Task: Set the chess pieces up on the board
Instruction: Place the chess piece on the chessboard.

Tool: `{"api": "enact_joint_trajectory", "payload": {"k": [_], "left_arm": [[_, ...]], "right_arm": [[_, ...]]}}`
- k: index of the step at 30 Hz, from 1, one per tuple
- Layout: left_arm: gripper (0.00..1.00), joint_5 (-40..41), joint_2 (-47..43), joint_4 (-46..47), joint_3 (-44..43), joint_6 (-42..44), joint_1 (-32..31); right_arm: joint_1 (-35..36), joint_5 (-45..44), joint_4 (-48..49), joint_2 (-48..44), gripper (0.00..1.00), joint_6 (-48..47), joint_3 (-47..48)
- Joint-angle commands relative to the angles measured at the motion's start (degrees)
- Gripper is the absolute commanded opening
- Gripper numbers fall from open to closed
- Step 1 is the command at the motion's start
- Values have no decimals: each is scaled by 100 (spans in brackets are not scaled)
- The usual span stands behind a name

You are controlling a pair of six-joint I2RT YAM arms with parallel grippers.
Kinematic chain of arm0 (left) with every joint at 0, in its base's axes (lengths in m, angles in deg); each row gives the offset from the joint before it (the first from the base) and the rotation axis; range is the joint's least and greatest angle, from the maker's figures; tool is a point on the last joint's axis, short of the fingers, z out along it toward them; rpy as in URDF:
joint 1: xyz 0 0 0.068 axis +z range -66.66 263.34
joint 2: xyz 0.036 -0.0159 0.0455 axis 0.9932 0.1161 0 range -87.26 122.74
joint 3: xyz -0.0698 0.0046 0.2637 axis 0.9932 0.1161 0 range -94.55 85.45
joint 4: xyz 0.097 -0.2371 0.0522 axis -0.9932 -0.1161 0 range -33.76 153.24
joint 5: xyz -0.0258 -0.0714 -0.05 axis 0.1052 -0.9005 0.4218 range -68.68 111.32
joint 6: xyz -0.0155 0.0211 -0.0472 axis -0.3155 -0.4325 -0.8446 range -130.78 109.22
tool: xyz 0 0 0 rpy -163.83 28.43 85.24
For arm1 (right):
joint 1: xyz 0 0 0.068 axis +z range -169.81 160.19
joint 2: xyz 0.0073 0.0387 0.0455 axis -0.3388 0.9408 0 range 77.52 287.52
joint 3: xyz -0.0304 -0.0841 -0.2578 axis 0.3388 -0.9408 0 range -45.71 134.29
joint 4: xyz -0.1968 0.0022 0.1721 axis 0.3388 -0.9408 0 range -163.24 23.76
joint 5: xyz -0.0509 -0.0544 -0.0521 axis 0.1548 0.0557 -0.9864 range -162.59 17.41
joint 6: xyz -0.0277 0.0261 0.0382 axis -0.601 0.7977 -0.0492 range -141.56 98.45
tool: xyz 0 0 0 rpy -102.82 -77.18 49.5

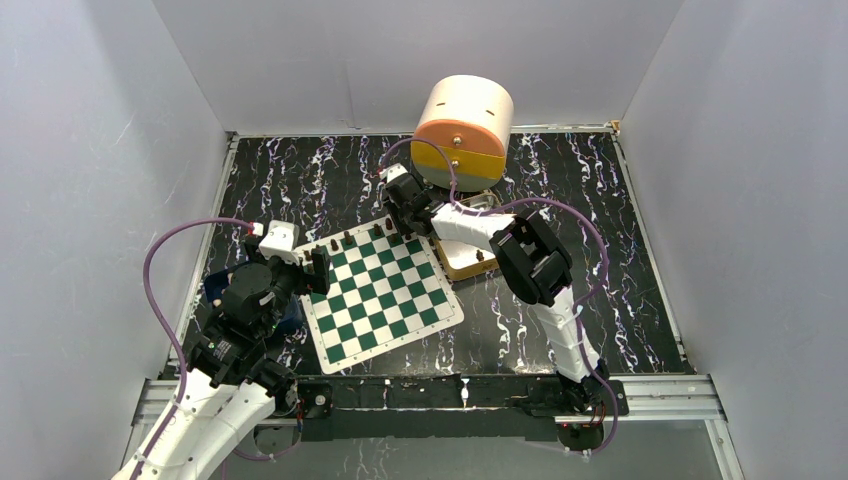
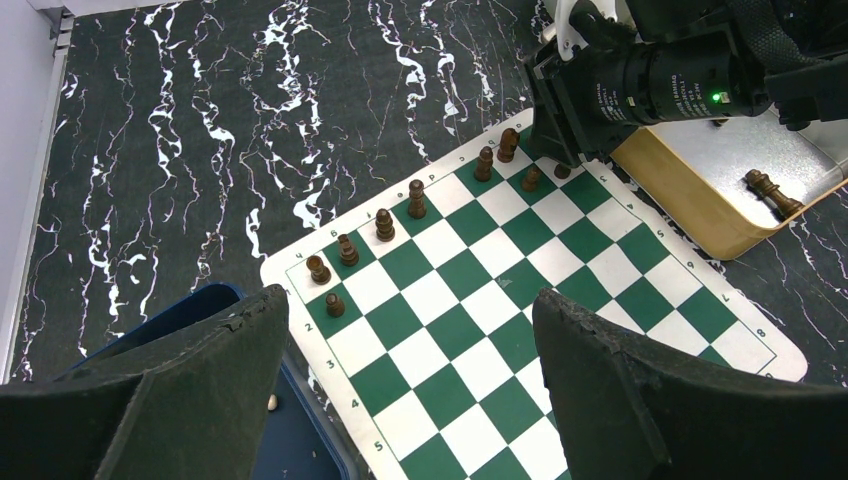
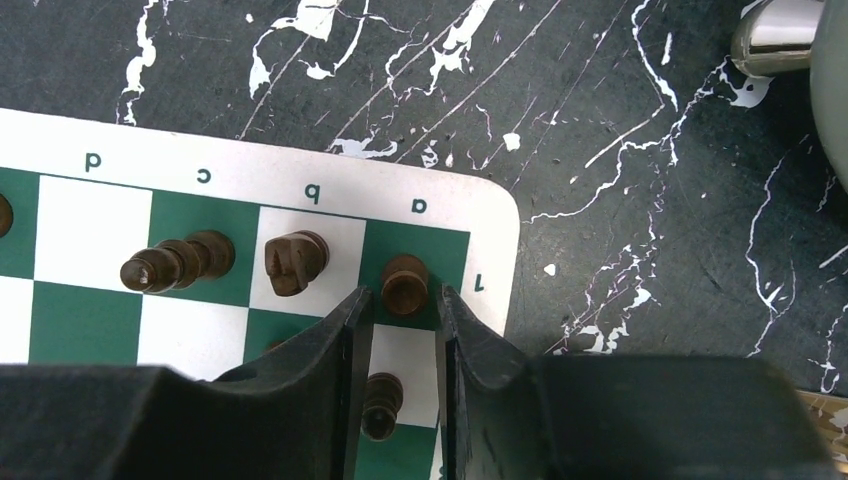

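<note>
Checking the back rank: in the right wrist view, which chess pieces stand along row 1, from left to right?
Along row 1: piece on e1, cut off by the picture's edge → piece on c1 → piece on b1 → piece on a1.

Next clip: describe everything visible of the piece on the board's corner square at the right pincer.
The corner piece is small, dark brown, wood-like, its round top seen from above. It stands upright on the green corner square of the board, marked a and 1. The right pincer brackets it, fingers slightly apart, seemingly just clear of its sides.
</note>
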Motion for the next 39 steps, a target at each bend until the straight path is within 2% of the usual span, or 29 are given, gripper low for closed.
{"api": "enact_joint_trajectory", "payload": {"k": [1,17,27,31,39], "left_arm": [[88,0,-41,75,-5,24,19],[88,-17,1,74,-7,26,19],[88,-38,54,72,-18,26,16],[88,-33,54,72,-17,26,14],[88,-34,45,72,-16,26,14]], "right_arm": [[5,32,24,-168,38,14,273],[1,106,173,-1325,40,93,-416],[-114,-584,116,-2521,39,-247,-1584],[-252,-1086,619,-2998,39,-442,-2378],[-917,-1148,902,-3108,40,-306,-3092]]}}
